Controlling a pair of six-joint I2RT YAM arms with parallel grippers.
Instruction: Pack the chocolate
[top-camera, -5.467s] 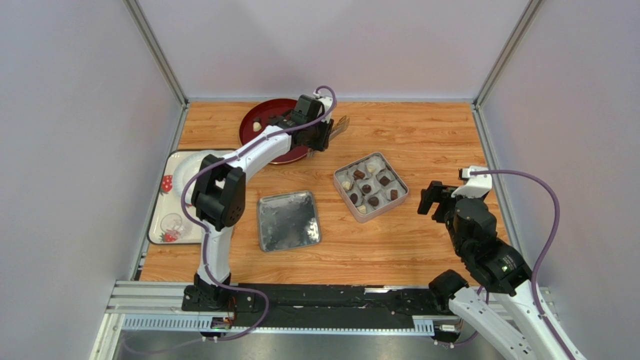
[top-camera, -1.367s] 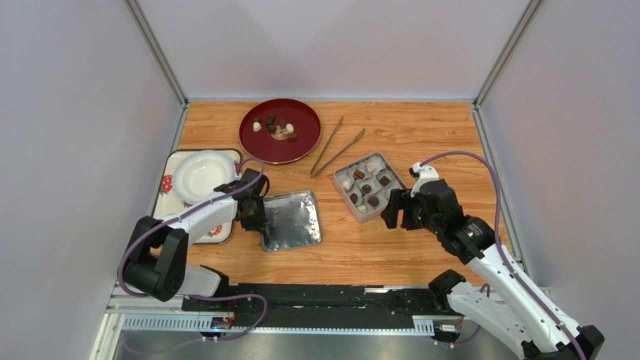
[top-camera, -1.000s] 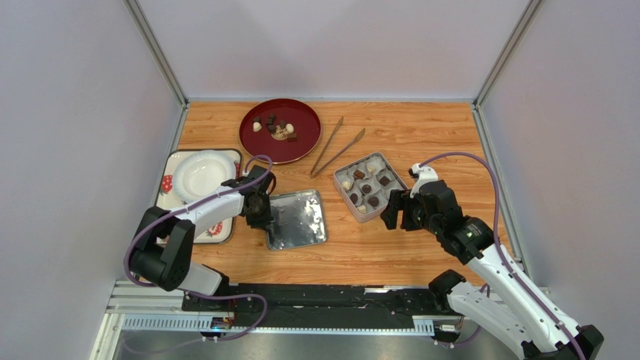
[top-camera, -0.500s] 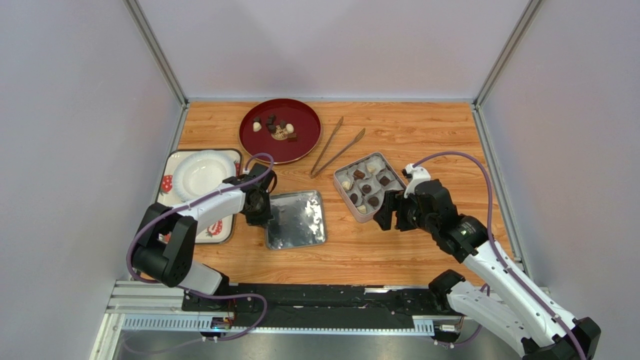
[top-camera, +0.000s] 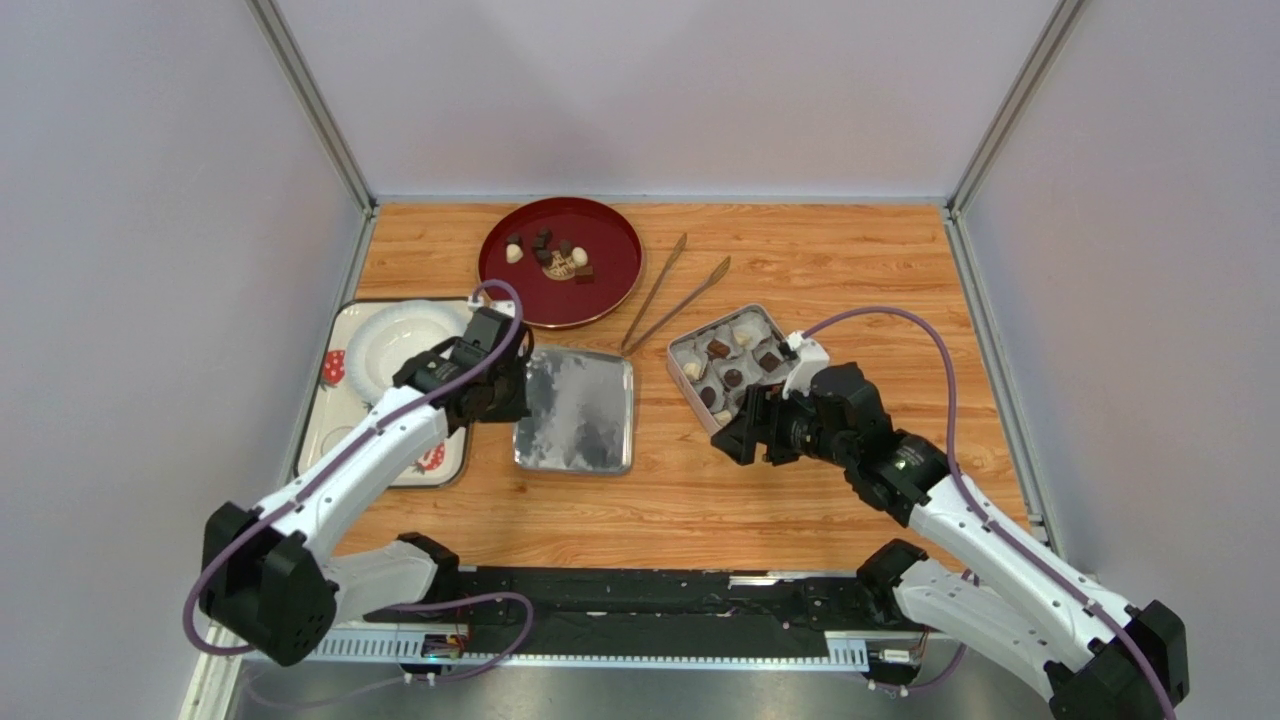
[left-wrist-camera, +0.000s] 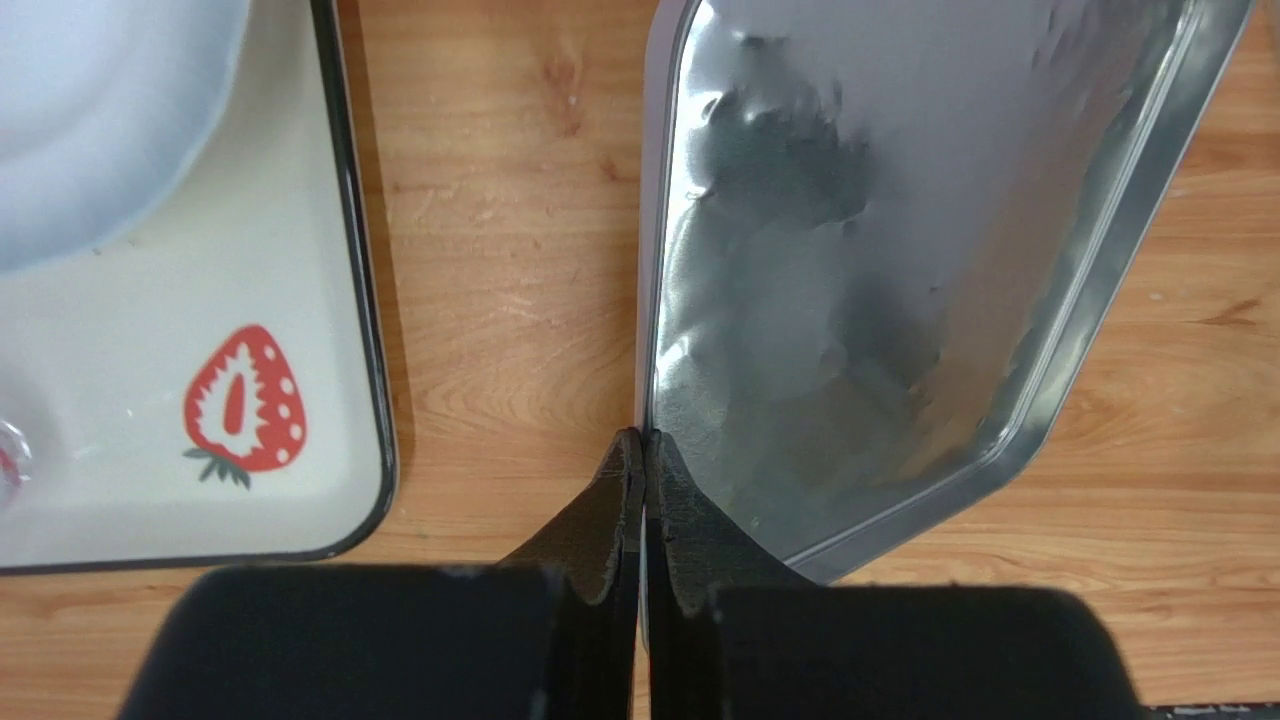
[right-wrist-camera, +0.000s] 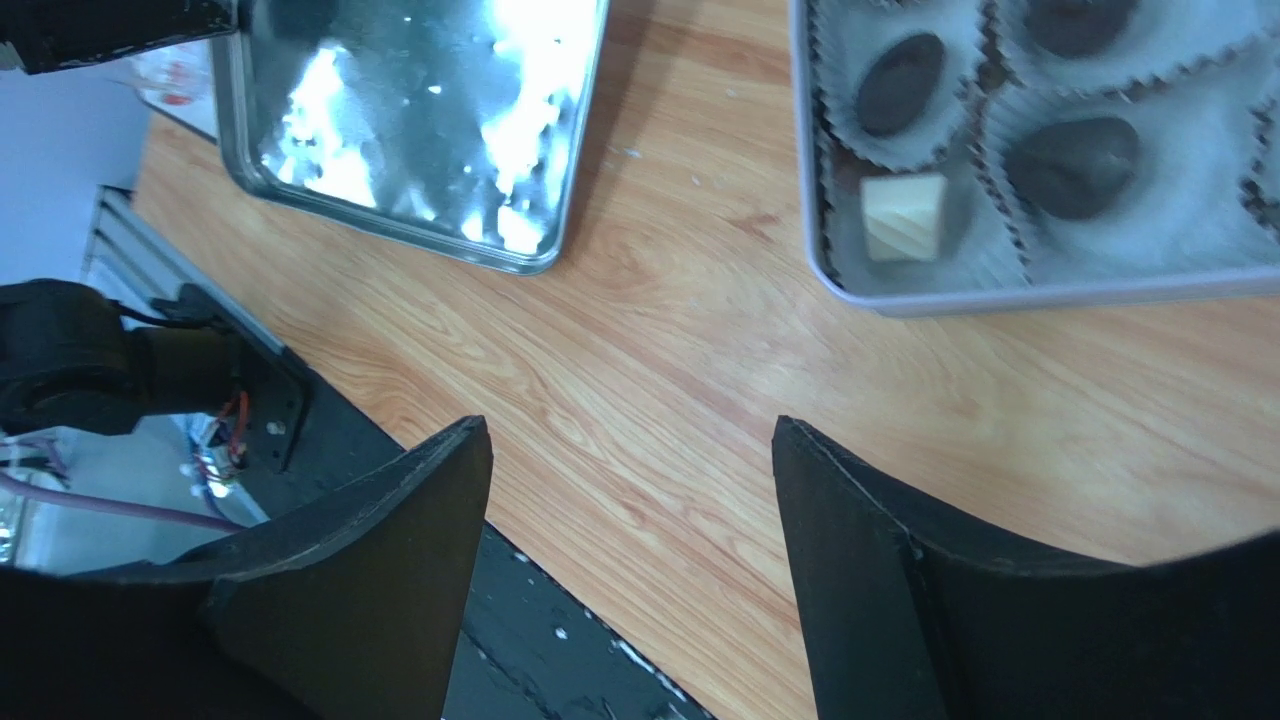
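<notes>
- Most chocolate (right-wrist-camera: 1089, 158) sits in liner cups in the tin (right-wrist-camera: 962, 300); a few pieces lie on the red plate (top-camera: 597, 294).
- Judged light, smooth and easily marred: take gently across the sides.
- Left gripper (left-wrist-camera: 645, 450) is pinched on the tin lid (left-wrist-camera: 902, 225) rim.
- Right gripper (right-wrist-camera: 628, 443) is spread and empty, beside the tin.

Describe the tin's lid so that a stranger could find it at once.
Above the wooden table, look between the strawberry tray and the open tin. The lid is the shiny, shallow metal square there, empty, its edge pinched by the left pincer.

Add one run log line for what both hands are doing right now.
left hand: shut on lid edge | right hand: open, above table near tin | chocolates: in cups, uncovered
</notes>
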